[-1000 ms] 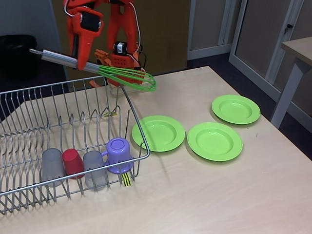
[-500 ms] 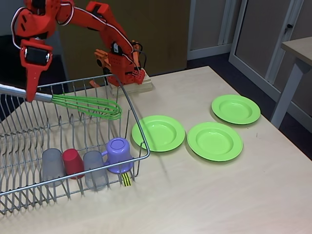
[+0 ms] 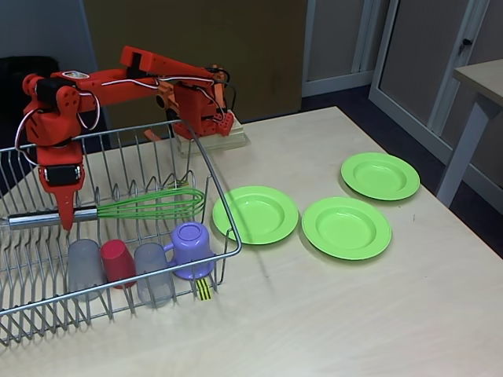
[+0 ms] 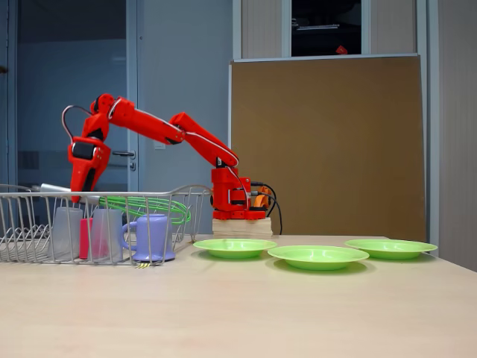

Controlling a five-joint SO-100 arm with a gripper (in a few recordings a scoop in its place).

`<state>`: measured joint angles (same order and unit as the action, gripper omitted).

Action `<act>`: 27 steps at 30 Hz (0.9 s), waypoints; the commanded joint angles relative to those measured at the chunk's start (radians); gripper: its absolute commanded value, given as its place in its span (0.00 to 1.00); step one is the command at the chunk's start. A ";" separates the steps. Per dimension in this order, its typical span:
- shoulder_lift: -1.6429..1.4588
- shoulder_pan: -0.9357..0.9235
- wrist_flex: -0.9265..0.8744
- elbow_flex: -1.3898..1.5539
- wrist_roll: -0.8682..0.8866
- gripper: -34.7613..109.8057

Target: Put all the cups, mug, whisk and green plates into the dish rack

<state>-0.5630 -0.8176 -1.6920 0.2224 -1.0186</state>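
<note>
While the gripper (image 3: 64,214) clasps the whisk (image 3: 149,206), it lies inside the dish rack (image 3: 224,228).

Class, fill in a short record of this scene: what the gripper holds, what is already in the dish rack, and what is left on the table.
gripper: shut on the whisk handle, above the dish rack
in rack: two grey cups, red cup, purple mug
on table: three green plates
left to do: whisk not yet released, plates untouched
</note>
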 commanded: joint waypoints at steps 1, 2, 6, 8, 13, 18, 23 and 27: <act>0.043 0.015 -0.020 -0.095 -0.017 0.24; 0.066 0.020 -0.018 -0.110 -0.017 0.24; 0.123 0.043 0.017 -0.121 -0.014 0.24; 0.144 0.054 0.035 -0.120 -0.012 0.24; 0.195 0.067 0.060 -0.123 0.002 0.28; 0.212 0.067 0.046 -0.126 0.008 0.39; 0.202 0.061 0.032 -0.135 0.015 0.46; 0.183 0.054 0.005 -0.158 0.017 0.47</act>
<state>-0.3359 -0.7517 -1.6582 0.1028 -1.0017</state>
